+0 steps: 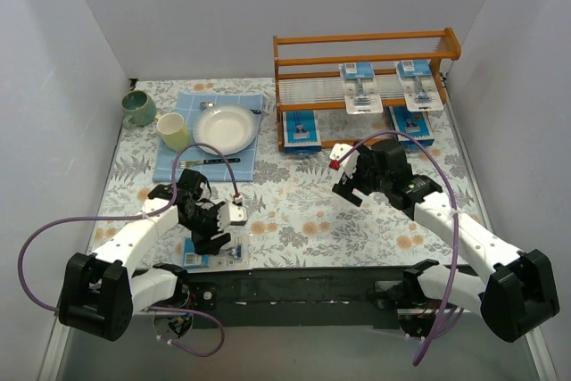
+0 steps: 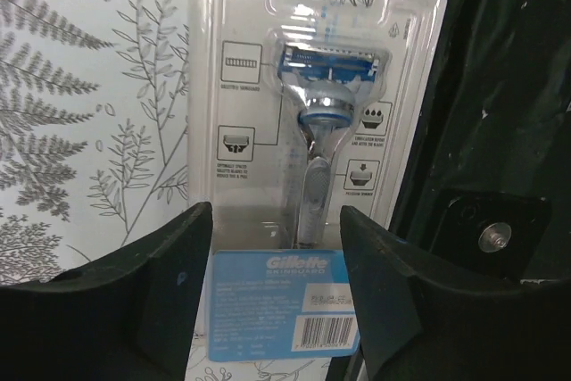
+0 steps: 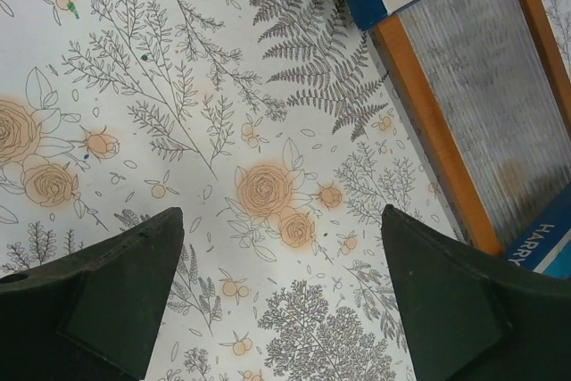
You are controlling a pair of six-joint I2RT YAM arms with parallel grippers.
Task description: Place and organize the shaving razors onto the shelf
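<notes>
White arms (image 1: 134, 238), black joints, purple cables (image 1: 455, 238).

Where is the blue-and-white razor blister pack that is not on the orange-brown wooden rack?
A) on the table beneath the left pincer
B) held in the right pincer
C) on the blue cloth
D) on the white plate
A: the blue-and-white razor blister pack lies flat on the floral tablecloth, straddled by the open left pincer; the right pincer is open and empty.

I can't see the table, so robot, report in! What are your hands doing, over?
Left hand open, over a razor pack at near edge. Right hand open, empty, before shelf. Four packs on shelf. Plate well aside.
</notes>
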